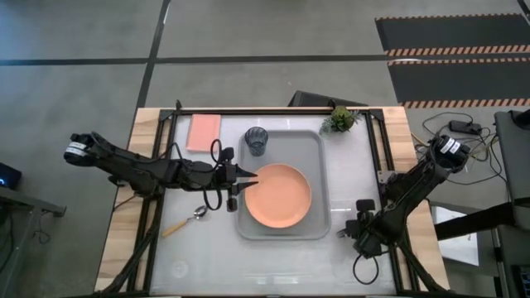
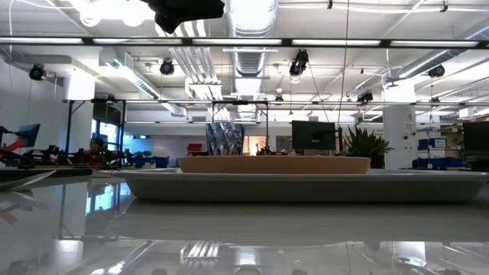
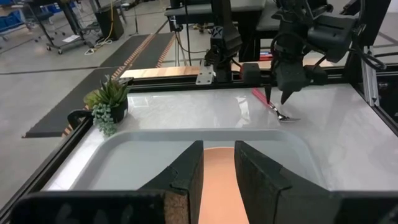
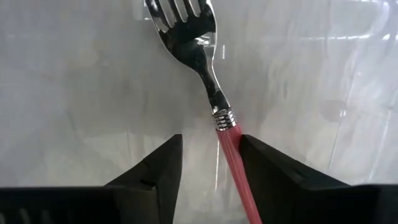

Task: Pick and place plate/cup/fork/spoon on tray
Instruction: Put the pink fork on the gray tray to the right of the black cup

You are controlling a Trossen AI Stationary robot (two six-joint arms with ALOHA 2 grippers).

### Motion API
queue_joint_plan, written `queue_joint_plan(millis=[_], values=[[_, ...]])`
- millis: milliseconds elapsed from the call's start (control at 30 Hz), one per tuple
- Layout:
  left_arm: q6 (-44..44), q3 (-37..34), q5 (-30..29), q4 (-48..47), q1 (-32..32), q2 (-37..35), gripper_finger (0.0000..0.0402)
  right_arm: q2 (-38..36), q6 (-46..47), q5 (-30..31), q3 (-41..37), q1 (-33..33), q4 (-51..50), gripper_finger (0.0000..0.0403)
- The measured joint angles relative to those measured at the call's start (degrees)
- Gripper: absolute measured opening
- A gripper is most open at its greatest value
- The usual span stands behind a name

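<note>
The salmon-orange plate [image 1: 277, 196] lies flat on the grey tray [image 1: 315, 149], and the dark cup [image 1: 255, 141] stands in the tray's far left corner. My left gripper [image 1: 246, 175] is open and hangs above the plate's left edge [image 3: 217, 180]. The fork [image 4: 199, 56] lies on the table right of the tray. My right gripper [image 4: 211, 146] is open and points down, with a finger on either side of the fork's pink-red handle [image 4: 231, 140], which lies close to one finger. The spoon [image 1: 186, 219] lies on the table left of the tray.
A pink pad [image 1: 204, 131] lies at the far left beside the tray. A small green potted plant [image 1: 340, 118] stands at the far right corner. Black frame rails [image 1: 377, 157] run along the table's sides.
</note>
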Motion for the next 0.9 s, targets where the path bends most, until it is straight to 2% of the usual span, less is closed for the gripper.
queue_joint_plan(millis=[233,533,667,800,900], values=[[0.0,-0.3,0.0,0.0,0.0,0.0,0.0073,-0.6,-0.9,0.8,2.0,-0.6,-2.4,0.0133],[0.0,-1.1,0.0,0.0,0.0,0.0,0.0073,0.3,-2.4,3.6,0.5,-0.9,-1.6,0.0147],[0.0,-1.1,0.0,0.0,0.0,0.0,0.0073,0.8,-2.8,4.1,-1.1,-0.9,1.9,0.0146],[0.0,-1.2,0.0,0.0,0.0,0.0,0.0073,0.8,-3.0,4.5,-2.0,-1.1,4.4,0.0125],[0.0,-1.4,0.0,0.0,0.0,0.0,0.0073,0.7,-2.9,4.4,-2.4,-1.1,5.4,0.0093]])
